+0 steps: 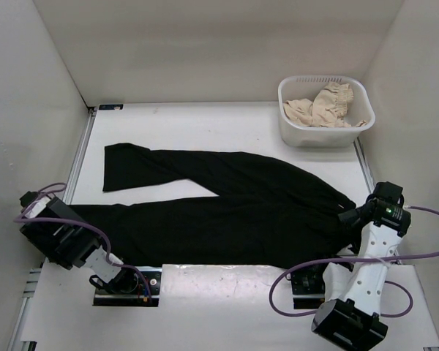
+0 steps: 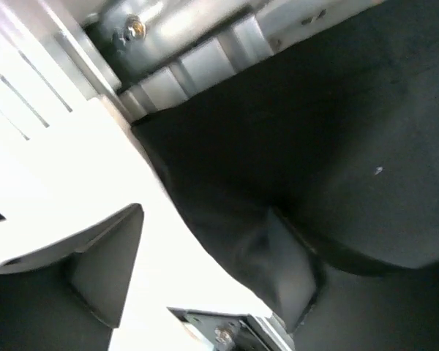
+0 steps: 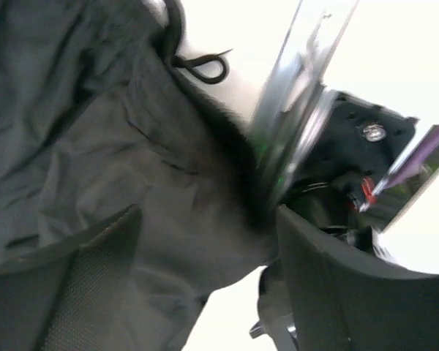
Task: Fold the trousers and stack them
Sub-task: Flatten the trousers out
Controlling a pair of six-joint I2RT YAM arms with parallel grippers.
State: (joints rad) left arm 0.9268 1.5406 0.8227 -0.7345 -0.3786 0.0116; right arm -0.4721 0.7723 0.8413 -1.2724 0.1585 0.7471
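White table (image 1: 205, 121); plain pale walls (image 1: 205, 44) enclosing three sides.

Trousers (image 1: 227, 212) cover the desk's (image 1: 205, 121) middle, nearly side to side. Bare strip open behind them along the back wall (image 1: 205, 44), blocked in far right corner by basket (image 1: 307, 135). Left arm (image 1: 58, 238) crowds near left edge, right arm (image 1: 373, 248) near right; side walls close in

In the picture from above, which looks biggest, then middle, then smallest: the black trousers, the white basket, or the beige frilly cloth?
1. black soft-fabric trousers, spread out wide: clearly largest.
2. white plastic basket at the far right.
3. beige frilly-edged cloth, bunched inside the basket, so it looks smallest here.
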